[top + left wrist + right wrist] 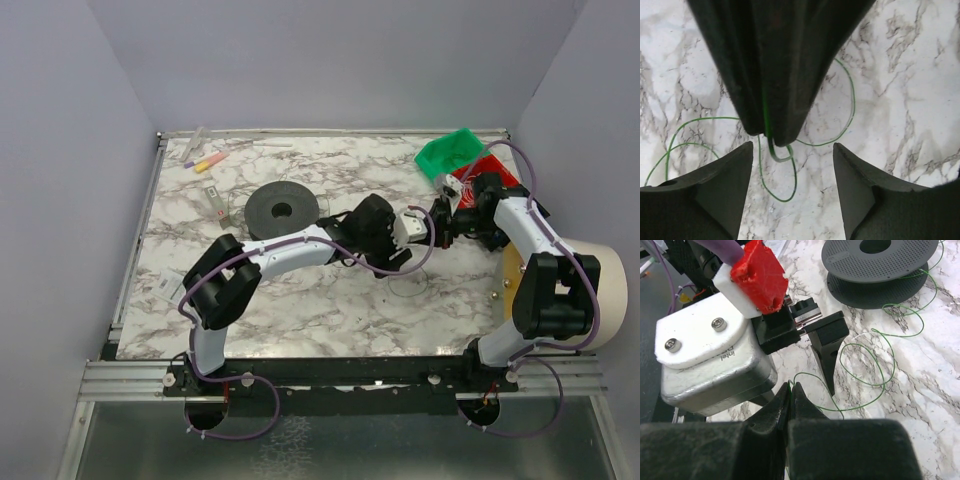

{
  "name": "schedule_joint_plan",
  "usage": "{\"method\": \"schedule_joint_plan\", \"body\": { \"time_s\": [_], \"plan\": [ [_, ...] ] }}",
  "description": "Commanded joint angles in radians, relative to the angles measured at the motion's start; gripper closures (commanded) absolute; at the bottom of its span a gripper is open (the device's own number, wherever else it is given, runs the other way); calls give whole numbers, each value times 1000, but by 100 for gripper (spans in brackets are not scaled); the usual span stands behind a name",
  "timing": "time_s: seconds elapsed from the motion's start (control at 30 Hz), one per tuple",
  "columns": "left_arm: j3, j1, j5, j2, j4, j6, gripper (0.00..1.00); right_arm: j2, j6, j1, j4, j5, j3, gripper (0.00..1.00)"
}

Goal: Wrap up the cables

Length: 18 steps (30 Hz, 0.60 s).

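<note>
The cable is a hair-thin green wire (pixel 782 200) lying in loose loops on the marble table. My right gripper (pixel 791 387) is shut on one strand of it, the wire (pixel 883 382) running out from the fingertips over the table. In the left wrist view the right gripper's closed fingers (pixel 775 100) come down from above with the green strand pinched between them. My left gripper (pixel 792 192) is open, its jaws wide apart either side of the small hanging loop, touching nothing. Both grippers meet mid-table, left (pixel 418 228) and right (pixel 437 222).
A black round spool (pixel 283 210) lies left of centre, more wire loops beside it (pixel 910 315). A green bin (pixel 450 152) and a red object (pixel 492 172) sit at the back right. Markers (pixel 205 160) lie at the back left. A large white roll (pixel 600 285) stands at the right edge.
</note>
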Motion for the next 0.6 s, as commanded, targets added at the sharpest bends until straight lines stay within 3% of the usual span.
{"method": "schedule_joint_plan", "body": {
  "time_s": [0.0,0.13,0.4,0.57],
  "plan": [
    [37,-5,-93,21,-17,38,38,-26,-30,-6,-34,-40,13,100],
    [40,-13,-96,30,-25,56,55,-19,-45,-7,-46,-40,19,100],
    [48,-27,-83,31,-86,110,100,3,-111,-23,-112,-47,44,100],
    [17,-24,-94,-33,-106,149,100,22,-190,-38,-186,-44,68,99]
  ]
}}
